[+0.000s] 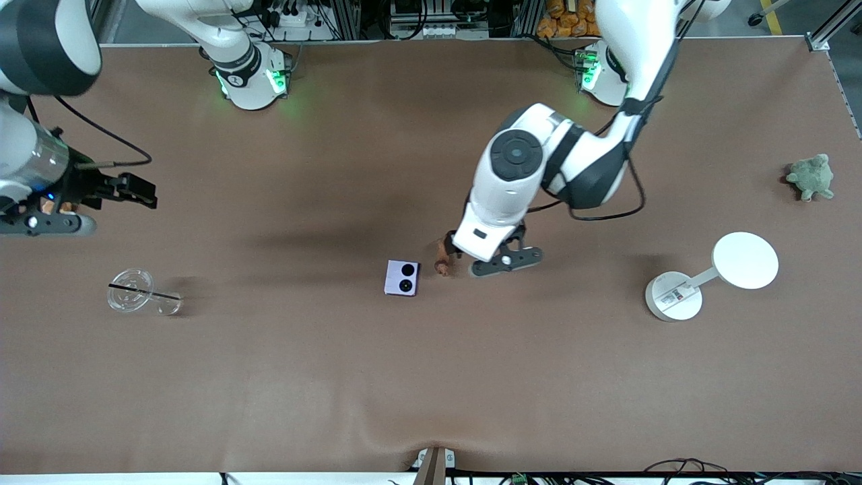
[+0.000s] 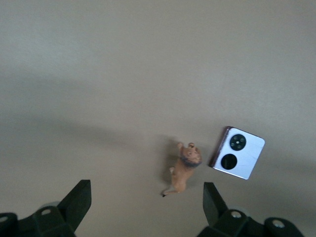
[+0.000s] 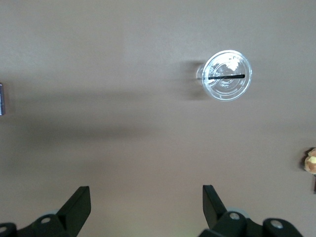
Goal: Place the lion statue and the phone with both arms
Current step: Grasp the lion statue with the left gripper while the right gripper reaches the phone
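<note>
The lion statue (image 1: 442,260), a tiny orange-brown figurine, lies on the brown table beside the phone (image 1: 402,277), toward the left arm's end. The phone is a pale lilac square with two black circles facing up. My left gripper (image 1: 455,250) hangs high above the table, near the lion, open and empty. In the left wrist view the lion (image 2: 185,168) lies just ahead of the open left gripper (image 2: 146,193), nearer one finger, with the phone (image 2: 238,152) past it. My right gripper (image 1: 143,191) moves open and empty at the right arm's end, also shown in its wrist view (image 3: 146,195).
A clear cup with a black straw (image 1: 138,291) lies near the right gripper and shows in the right wrist view (image 3: 227,75). A tan plush toy (image 3: 311,161) shows at that view's edge. A white round-headed lamp (image 1: 741,261) and a green plush toy (image 1: 811,176) stand at the left arm's end.
</note>
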`<act>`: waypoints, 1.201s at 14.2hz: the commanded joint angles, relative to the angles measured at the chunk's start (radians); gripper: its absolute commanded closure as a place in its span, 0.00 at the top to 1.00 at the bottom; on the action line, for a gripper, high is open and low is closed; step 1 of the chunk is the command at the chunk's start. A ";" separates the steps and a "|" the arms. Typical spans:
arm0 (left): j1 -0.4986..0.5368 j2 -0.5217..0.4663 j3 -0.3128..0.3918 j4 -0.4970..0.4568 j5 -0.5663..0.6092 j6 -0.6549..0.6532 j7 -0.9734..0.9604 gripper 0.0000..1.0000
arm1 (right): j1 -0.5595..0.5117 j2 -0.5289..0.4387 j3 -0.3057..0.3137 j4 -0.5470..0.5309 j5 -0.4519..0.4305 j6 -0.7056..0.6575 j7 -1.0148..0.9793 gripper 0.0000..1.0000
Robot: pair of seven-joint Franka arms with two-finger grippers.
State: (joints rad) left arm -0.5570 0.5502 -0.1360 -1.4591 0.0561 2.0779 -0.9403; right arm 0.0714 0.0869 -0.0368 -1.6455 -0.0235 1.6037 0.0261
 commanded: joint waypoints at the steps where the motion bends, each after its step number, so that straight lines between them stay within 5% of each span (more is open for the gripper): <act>1: -0.024 0.051 0.013 0.036 0.039 0.028 -0.021 1.00 | -0.004 0.050 0.000 0.033 0.000 0.027 0.003 1.00; 5: -0.041 0.117 0.013 0.036 0.168 0.054 -0.067 1.00 | -0.002 0.063 0.000 0.035 0.000 0.025 0.005 1.00; 14: -0.075 0.229 0.013 0.036 0.172 0.284 -0.202 1.00 | 0.011 0.096 0.002 0.035 0.004 0.033 0.006 1.00; 17: -0.081 0.260 0.013 0.036 0.179 0.317 -0.213 1.00 | 0.013 0.137 0.003 0.036 0.071 0.054 0.005 1.00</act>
State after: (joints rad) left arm -0.6263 0.7818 -0.1334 -1.4488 0.2063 2.3744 -1.1228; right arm 0.0816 0.1828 -0.0337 -1.6316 0.0010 1.6495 0.0261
